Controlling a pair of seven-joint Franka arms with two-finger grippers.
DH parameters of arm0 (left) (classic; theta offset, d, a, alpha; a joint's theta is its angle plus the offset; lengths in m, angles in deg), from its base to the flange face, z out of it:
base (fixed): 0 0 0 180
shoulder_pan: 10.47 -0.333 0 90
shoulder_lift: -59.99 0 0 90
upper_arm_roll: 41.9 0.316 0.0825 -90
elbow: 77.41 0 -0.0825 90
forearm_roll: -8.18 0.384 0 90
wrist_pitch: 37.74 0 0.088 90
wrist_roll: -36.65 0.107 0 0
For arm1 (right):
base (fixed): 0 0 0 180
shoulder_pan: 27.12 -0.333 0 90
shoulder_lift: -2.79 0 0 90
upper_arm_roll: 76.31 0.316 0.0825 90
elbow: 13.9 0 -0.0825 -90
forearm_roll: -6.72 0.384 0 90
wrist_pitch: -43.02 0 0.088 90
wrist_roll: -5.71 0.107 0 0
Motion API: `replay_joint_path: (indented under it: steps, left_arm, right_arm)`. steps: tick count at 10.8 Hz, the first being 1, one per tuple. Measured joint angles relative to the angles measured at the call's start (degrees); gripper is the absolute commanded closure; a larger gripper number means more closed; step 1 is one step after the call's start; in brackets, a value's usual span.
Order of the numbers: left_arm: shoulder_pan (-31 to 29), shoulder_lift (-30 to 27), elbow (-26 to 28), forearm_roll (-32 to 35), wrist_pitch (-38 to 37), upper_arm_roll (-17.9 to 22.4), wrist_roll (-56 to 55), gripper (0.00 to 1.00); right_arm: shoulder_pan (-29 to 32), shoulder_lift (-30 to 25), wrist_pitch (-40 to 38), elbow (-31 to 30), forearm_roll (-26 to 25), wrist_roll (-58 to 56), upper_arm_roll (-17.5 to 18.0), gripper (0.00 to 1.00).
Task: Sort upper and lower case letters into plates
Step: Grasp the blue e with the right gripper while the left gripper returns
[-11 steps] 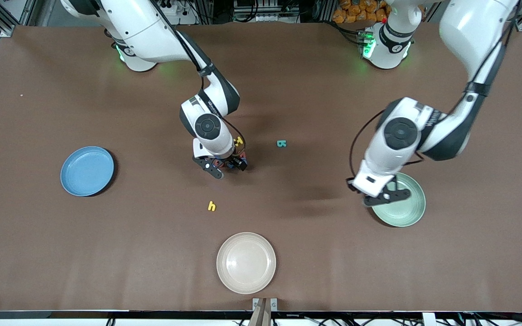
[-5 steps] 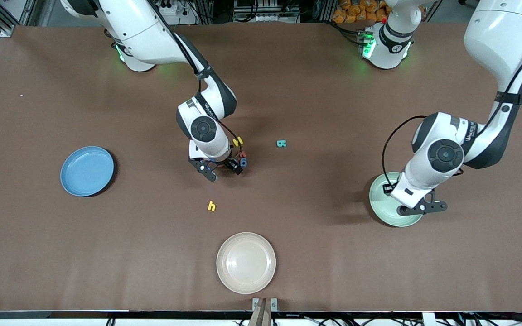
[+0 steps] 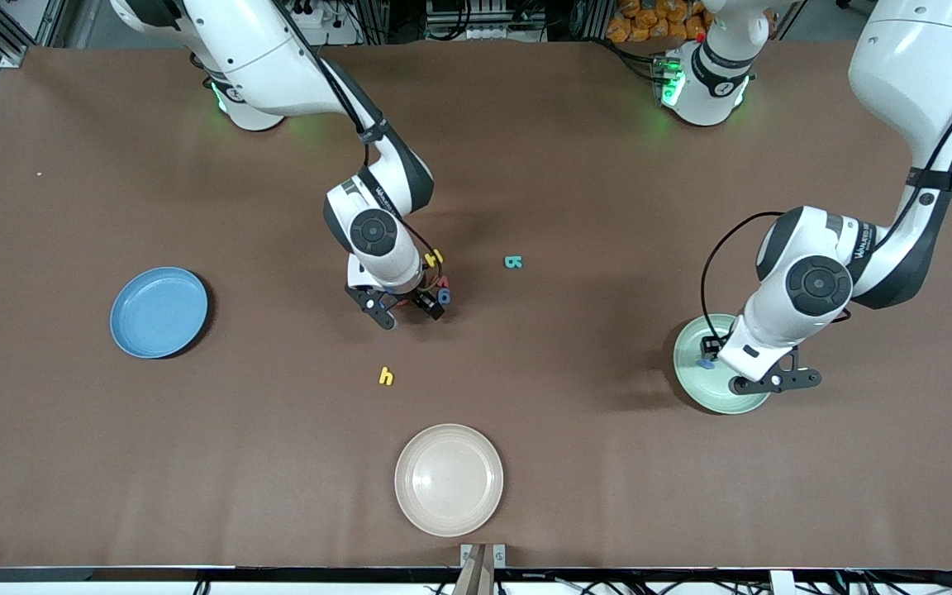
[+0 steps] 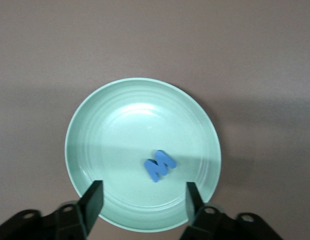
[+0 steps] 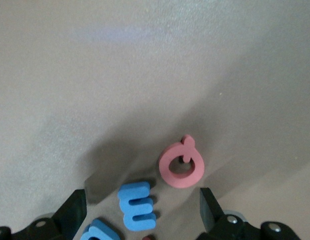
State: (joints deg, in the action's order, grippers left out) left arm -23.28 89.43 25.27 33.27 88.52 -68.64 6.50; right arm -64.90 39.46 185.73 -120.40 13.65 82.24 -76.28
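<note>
The blue plate [image 3: 159, 311] sits bare toward the right arm's end of the table, well apart from the right gripper [image 3: 402, 307]. That gripper is low over a small cluster of letters near the table's middle. In the right wrist view its fingers [image 5: 71, 213] stand wide apart and hold nothing, with a blue E [image 5: 137, 206] and a pink Q-like ring letter [image 5: 181, 167] lying between them, and the edge of another blue piece [image 5: 101, 232] just beside the E. In the front view a yellow letter [image 3: 434, 258] and a red and a blue piece [image 3: 443, 295] show just beside the gripper. A yellow h [image 3: 386, 377] lies near the gripper, nearer to the front camera, and the cream-white plate [image 3: 449, 479] is nearer still. A teal letter [image 3: 512, 262] lies alone beside the cluster, toward the left arm's end.

The left gripper [image 3: 753, 376] hangs over the pale green plate [image 3: 691, 364]. Its fingers [image 4: 93, 199] are spread apart and empty, and a blue M [image 4: 159, 165] lies flat in the plate between them, touching neither.
</note>
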Motion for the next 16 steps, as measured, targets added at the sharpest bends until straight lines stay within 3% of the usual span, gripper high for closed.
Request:
replay_joint_path:
  steps: [1,2,4,6,13,16]
  left_arm:
    - [0.51,-0.11,-0.08,-0.98,0.04,-0.68,0.0,0.0]
    - [1.03,-0.24,-0.11,-2.92,0.04,-1.93,-0.44,0.0]
    - [2.83,-0.37,-0.08,-5.44,-0.06,-4.65,-6.84,0.0]
    - [6.11,-0.38,0.02,-5.82,-0.3,-6.75,-21.03,0.0]
    - [19.22,1.41,2.58,-8.12,-0.54,-8.21,-72.95,0.0]
    - [21.47,3.93,2.67,-7.83,3.57,-8.76,-89.35,0.0]
  right_arm:
    - [-0.16,0.0,0.05,-0.03,0.0,0.17,0.0,0.66]
    - [-0.18,0.01,0.13,-0.06,0.0,0.3,-0.01,1.0]
    - [-0.18,0.02,1.3,-0.19,-0.02,0.42,-0.03,1.0]
    - [-0.18,-0.29,1.83,-0.18,-0.02,0.53,-0.04,1.0]
    - [0.35,-0.9,1.38,-0.1,-0.11,-1.42,-0.69,1.0]
    - [6.33,-5.63,-7.03,0.61,-0.14,-12.61,-1.85,1.0]
